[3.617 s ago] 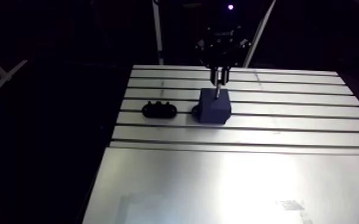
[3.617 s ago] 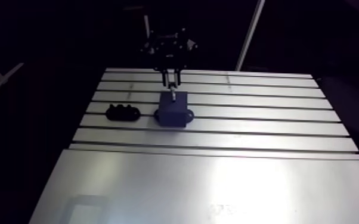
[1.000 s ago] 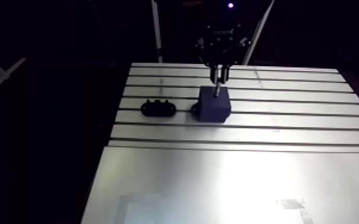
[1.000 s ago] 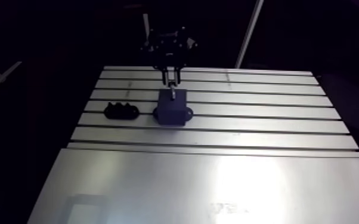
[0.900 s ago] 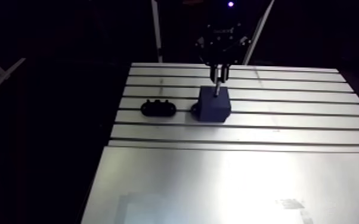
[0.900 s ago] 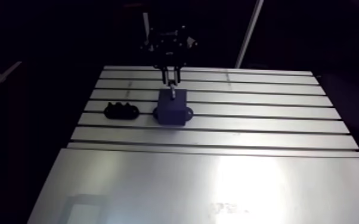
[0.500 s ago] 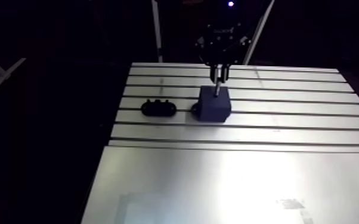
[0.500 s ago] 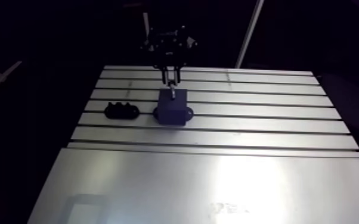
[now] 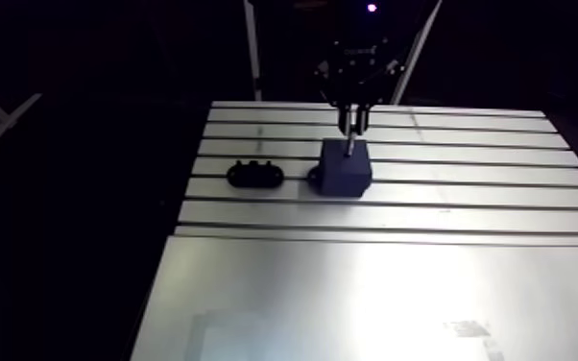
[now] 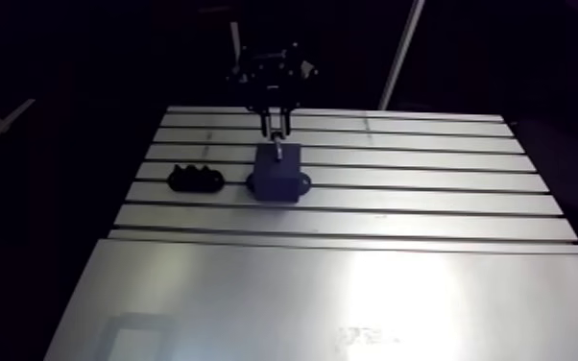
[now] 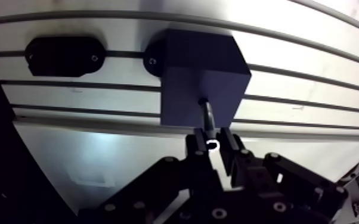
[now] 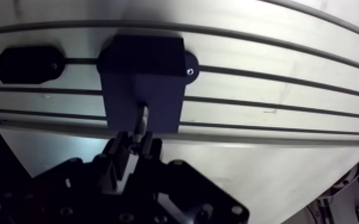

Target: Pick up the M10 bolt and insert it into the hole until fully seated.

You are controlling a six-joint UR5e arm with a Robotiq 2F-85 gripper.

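Observation:
A dark block (image 11: 201,76) with a hole in its top stands bolted to the slotted table (image 9: 466,192). The M10 bolt (image 11: 207,117) is upright, its shank reaching down to the block's top at the hole. My gripper (image 11: 213,142) is straight above the block and shut on the bolt's head end. In the arm view the gripper (image 9: 352,117) hangs over the block (image 9: 343,169), the bolt (image 9: 350,146) a thin bright line between them. How deep the tip sits in the hole is hidden.
A low black oval holder (image 9: 255,175) with bumps on top lies on the table a short way beside the block, also bolted down (image 11: 62,55). A smooth bright plate (image 9: 379,298) covers the table's near half.
Since the earliest frames the gripper with the bolt sits very slightly higher in the picture, as does the whole table. Between the latest frames nothing visibly moves.

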